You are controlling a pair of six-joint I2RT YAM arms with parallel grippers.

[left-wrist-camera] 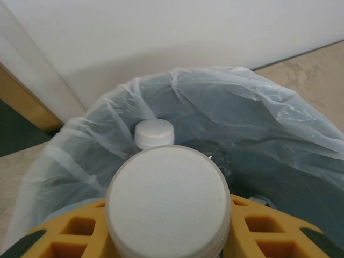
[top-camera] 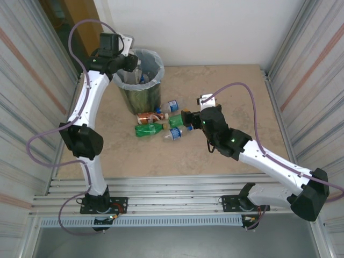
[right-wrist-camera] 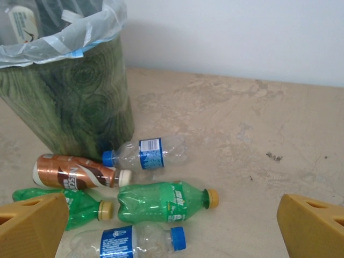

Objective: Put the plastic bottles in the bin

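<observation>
Beige tabletop [top-camera: 231, 91], bin [top-camera: 156, 69] at eleven o'clock: the left gripper [top-camera: 128, 63], clamped on a white-capped bottle [left-wrist-camera: 167, 199], should let go only while centred over the liner mouth, clear of the rim; the right gripper [right-wrist-camera: 172, 228] gapes wide above loose bottles [top-camera: 149, 130] at the bin's five o'clock.

Five bottles [right-wrist-camera: 161, 201] lie beside the lined bin [right-wrist-camera: 70, 102] — a white-capped bottle [left-wrist-camera: 167, 199] above.

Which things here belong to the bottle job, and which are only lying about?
Job: bin, white-capped bottle above it, two green bottles, two clear bottles, brown bottle.
Not the job: table, purple cables.
</observation>
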